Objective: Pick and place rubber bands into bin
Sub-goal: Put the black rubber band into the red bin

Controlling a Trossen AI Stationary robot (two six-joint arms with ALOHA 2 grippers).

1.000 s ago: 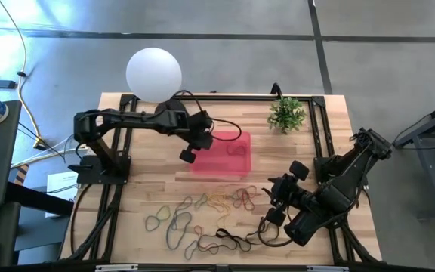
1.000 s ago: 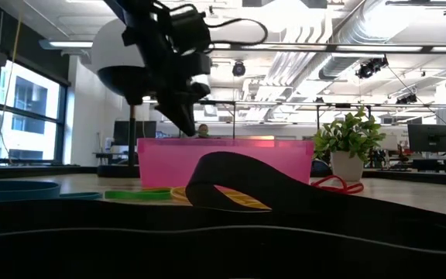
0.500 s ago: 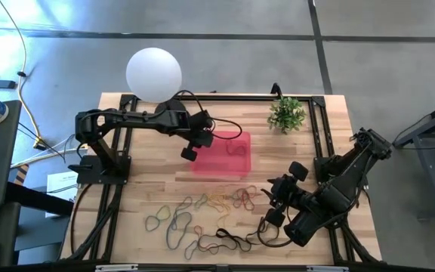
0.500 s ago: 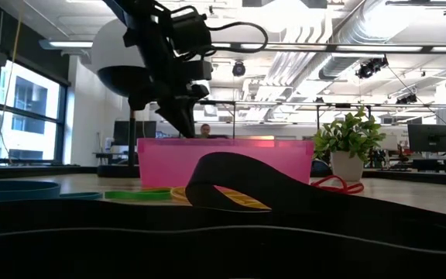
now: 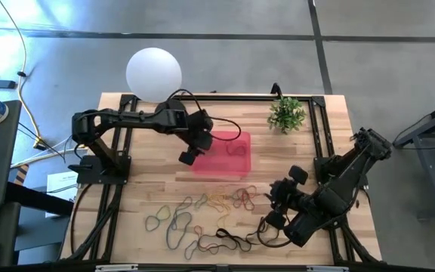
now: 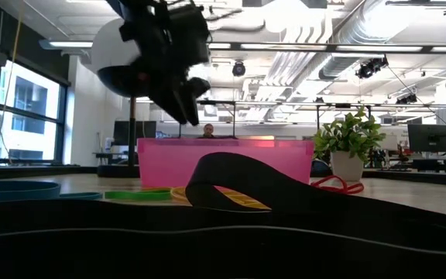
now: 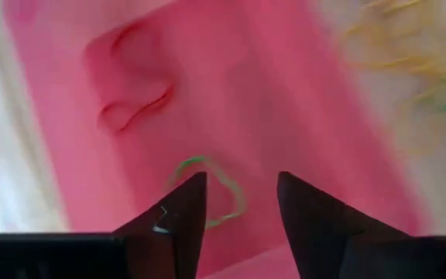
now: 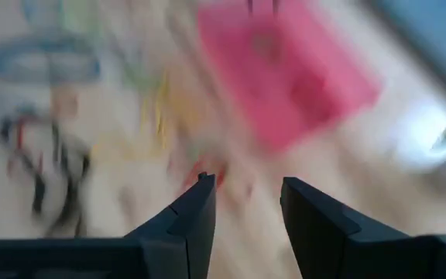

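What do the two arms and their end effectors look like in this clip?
Both arms are dark, near-black jointed links on black frame mounts at the table's sides, with thin black cables looping off them. The left end effector and the right end effector each have two plain, dark, wedge-shaped fingers. No markings can be made out.

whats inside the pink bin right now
A green rubber band and a reddish one lie in the bin; the open left gripper hides the far left corner.
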